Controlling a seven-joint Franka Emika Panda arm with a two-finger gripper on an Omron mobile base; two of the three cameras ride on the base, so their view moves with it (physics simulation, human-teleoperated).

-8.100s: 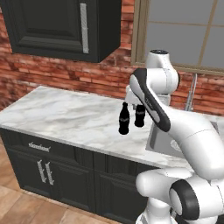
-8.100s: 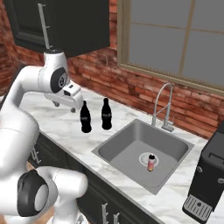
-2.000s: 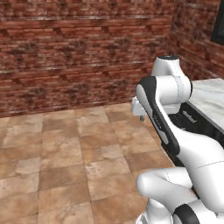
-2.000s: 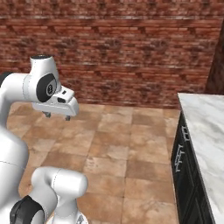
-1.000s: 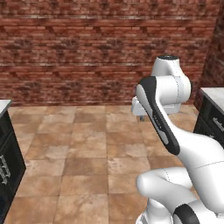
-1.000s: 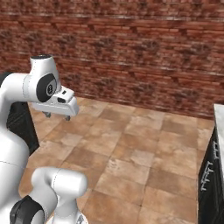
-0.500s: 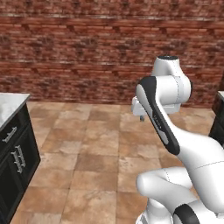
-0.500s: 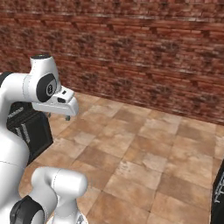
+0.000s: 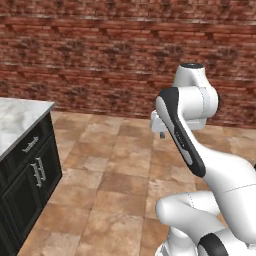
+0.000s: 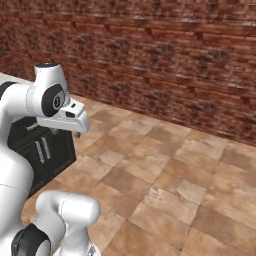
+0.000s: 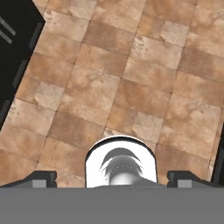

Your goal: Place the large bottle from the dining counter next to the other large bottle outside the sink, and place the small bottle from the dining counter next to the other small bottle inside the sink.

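Note:
A corner of the dining counter (image 9: 19, 116), a white-grey marble slab over dark cabinets with silver handles, stands at the left edge of the left base view. Its dark cabinet front (image 10: 46, 145) shows behind my arm in the right base view and at the upper left (image 11: 13, 35) of the hand view. My gripper (image 9: 161, 131) (image 10: 76, 129) is held high above the tiled floor, well right of the counter. In the hand view the gripper (image 11: 116, 178) is open, its tips far apart with nothing between them. The bottles and the sink are out of view.
A red brick wall (image 9: 100, 55) runs across the back. Brown floor tiles (image 10: 170, 180) stretch from the counter to the wall. A dark edge (image 11: 218, 153) shows at the right of the hand view.
The whole picture has shifted: the base is moving, so the dining counter has come further into view at the left and the cabinet at the right has slid out. The arm's pose is unchanged.

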